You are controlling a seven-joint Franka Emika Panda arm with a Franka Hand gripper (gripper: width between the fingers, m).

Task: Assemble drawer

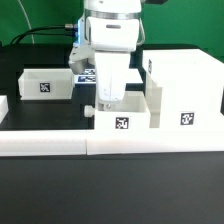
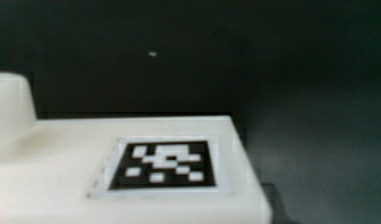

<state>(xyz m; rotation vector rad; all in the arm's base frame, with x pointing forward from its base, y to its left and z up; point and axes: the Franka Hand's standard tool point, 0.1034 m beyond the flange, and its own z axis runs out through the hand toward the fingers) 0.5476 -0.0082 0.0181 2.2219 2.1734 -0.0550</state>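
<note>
A small drawer tray (image 1: 126, 118) is seen at the front edge of the bench (image 1: 40, 118), close behind the white rail (image 1: 40, 143). Its tagged face is turned to the camera and its long side is laid along that edge. The housing (image 1: 186, 85) is stood just beside it, apparently touching, toward the front corner on the exterior view's right. A second tray (image 1: 46, 85) is set well apart, toward the back corner on the exterior view's left. The pincer (image 1: 106, 100) is positioned straight above the first tray, at the end away from the housing. Whether it is spread or pressed on a wall cannot be told: the tips are blurred in the exterior view and not shown in the wrist view, where only a tag (image 2: 169, 163) on a white face is seen. The coming move is judged to turn on one relation: the housing lies sideways from the pincer, along the tray's long axis, toward the exterior view's right.
</note>
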